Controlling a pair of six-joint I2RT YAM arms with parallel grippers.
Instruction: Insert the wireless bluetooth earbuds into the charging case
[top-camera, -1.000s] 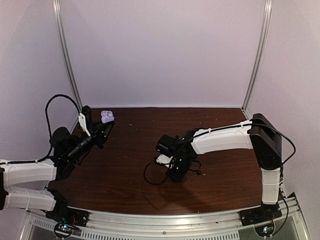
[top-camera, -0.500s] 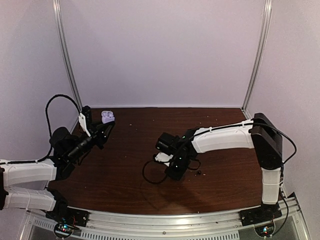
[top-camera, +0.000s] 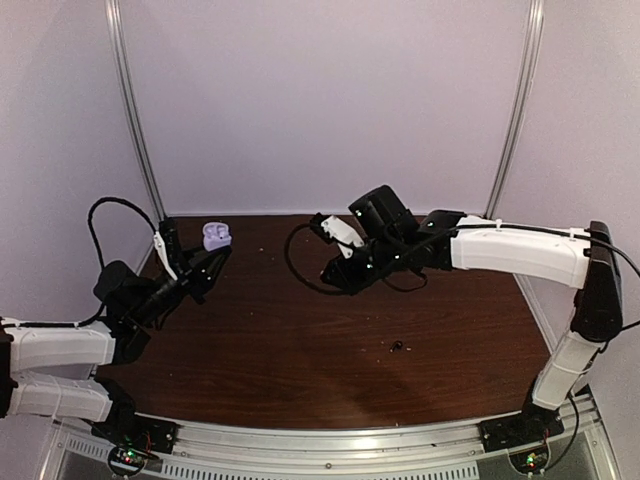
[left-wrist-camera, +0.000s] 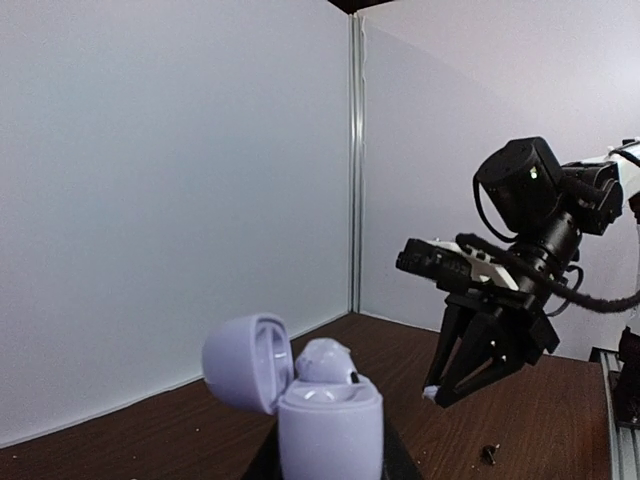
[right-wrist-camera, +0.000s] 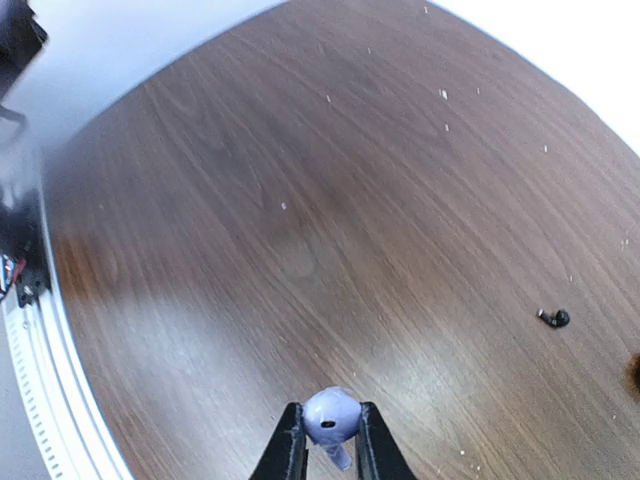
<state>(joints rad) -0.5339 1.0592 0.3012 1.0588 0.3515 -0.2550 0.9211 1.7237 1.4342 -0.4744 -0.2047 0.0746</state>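
Note:
My left gripper is shut on the lilac charging case at the back left, holding it upright. Its lid stands open, and one pale earbud sits in the case. My right gripper hovers above the table, to the right of the case, shut on a lilac earbud held between both fingertips. From the left wrist view that gripper hangs apart from the case. A tiny black bud lies on the table right of centre.
The dark wooden table carries scattered pale crumbs. White walls and two metal posts close the back and sides. A black cable loop hangs from the right wrist. A metal rail runs along the near edge.
The right gripper closed on the lilac earbud at the table's middle, lifted it, and swung back and left towards the case. The left arm has barely moved.

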